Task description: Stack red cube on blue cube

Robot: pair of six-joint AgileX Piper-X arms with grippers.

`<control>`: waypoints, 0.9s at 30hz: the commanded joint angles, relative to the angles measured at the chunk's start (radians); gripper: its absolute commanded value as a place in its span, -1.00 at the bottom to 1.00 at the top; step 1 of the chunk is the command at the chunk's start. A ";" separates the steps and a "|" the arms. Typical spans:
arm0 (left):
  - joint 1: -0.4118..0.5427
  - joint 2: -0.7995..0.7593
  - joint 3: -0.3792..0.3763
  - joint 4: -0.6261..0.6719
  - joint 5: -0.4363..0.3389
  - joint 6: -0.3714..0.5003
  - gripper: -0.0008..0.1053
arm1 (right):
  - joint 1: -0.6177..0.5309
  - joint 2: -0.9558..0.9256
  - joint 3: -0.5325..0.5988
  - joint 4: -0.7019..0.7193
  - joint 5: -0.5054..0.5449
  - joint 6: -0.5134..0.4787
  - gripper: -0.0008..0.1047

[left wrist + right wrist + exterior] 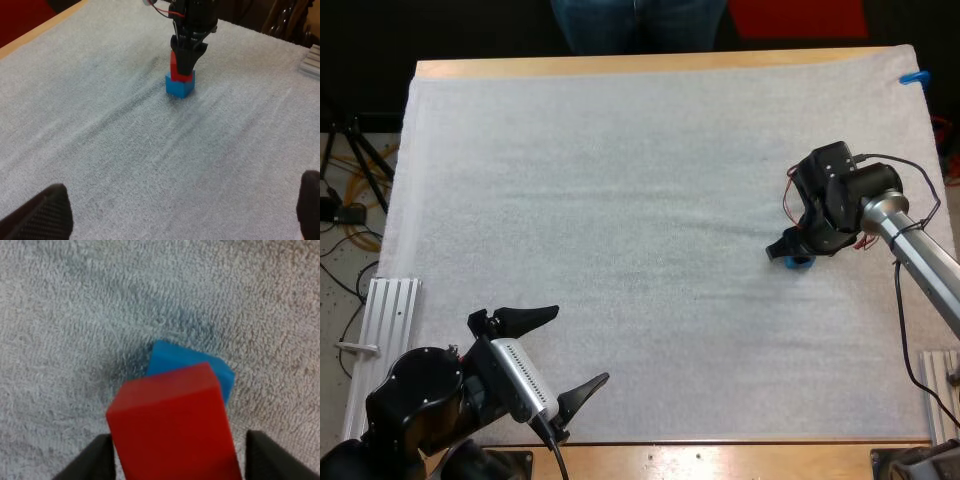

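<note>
From above, the right gripper [788, 250] stood low over the blue cube [801, 263], which peeked out just beneath it. The left gripper [580, 345] waited well apart, its jaws spread on nothing. In the left wrist view, the red cube [176, 67] sat directly under the right gripper, on or just over the blue cube. In the right wrist view, blue showed just beyond red, slightly offset. Whether the right gripper clamped the red cube, I could not tell.
</note>
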 commanded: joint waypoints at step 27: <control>-0.003 0.001 -0.005 -0.012 -0.048 -0.009 0.65 | -0.003 -0.345 -0.011 0.041 0.004 0.008 0.09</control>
